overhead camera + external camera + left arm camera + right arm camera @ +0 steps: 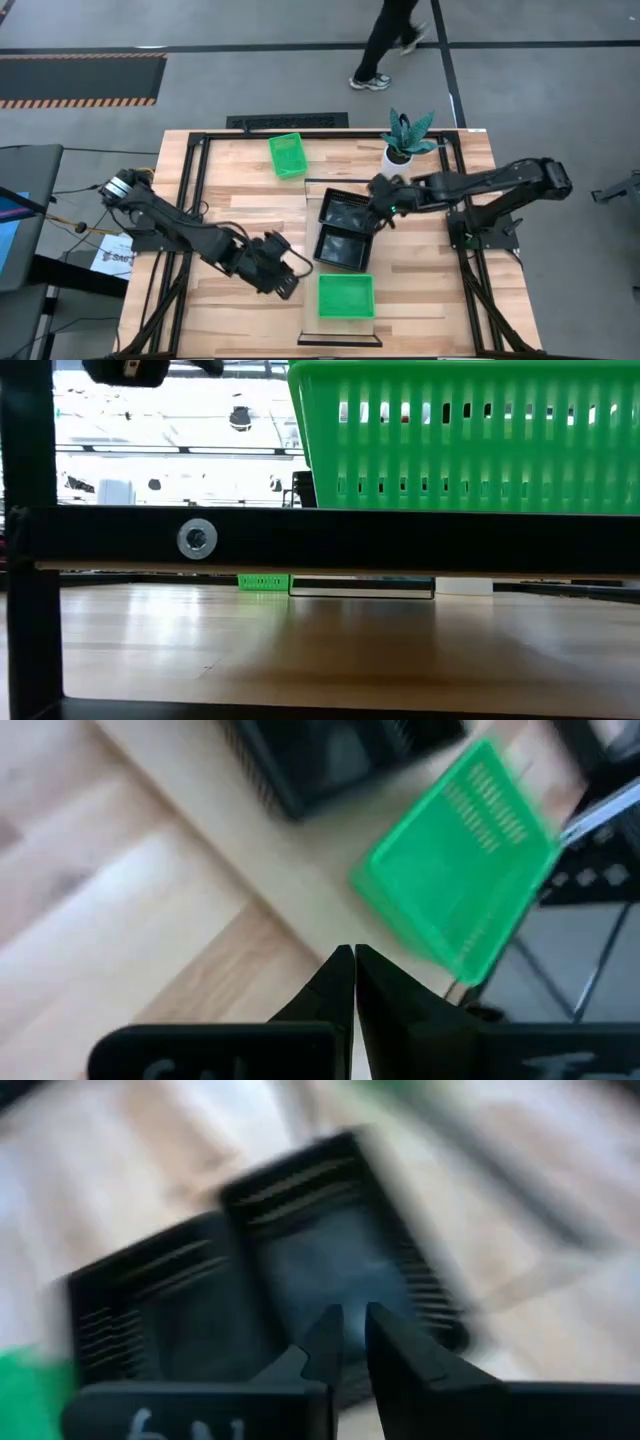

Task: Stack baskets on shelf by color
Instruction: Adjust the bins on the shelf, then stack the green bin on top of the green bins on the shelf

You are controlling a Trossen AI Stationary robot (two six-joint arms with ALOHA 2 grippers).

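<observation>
Right gripper [383,203] hangs over the two black baskets [343,230] on the shelf [310,250], fingers nearly together, nothing held. Potted plant [405,140] crowds its arm. Left gripper [285,268], pinched shut, moves beside a green basket [346,296].

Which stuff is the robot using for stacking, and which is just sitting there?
For the job: two green baskets, two black baskets, the shelf, the right gripper over the black ones, the moving left gripper.
Just there: potted plant.
</observation>
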